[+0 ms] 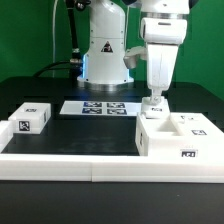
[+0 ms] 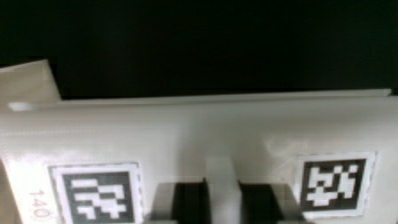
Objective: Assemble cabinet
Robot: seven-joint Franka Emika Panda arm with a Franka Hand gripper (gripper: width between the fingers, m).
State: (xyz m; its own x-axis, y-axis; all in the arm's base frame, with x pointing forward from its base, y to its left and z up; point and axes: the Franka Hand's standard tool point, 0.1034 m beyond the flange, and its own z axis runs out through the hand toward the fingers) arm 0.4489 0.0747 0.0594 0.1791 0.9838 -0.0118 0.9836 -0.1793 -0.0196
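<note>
The large white cabinet box (image 1: 178, 137) stands at the exterior view's right, with a tag on its front. My gripper (image 1: 153, 102) reaches straight down onto a separate white tagged part at the box's far left corner. In the wrist view the white tagged part fills the lower half of the frame, with two tags showing. The gripper (image 2: 222, 203) has its two dark fingers (image 2: 185, 204) close together, with a thin white edge of that part between them. A smaller white tagged block (image 1: 30, 118) lies at the exterior view's left, away from the gripper.
The marker board (image 1: 100, 107) lies flat on the black table between the block and the box. The robot's base (image 1: 104, 55) stands behind it. The table's low white rim (image 1: 70, 165) runs along the front.
</note>
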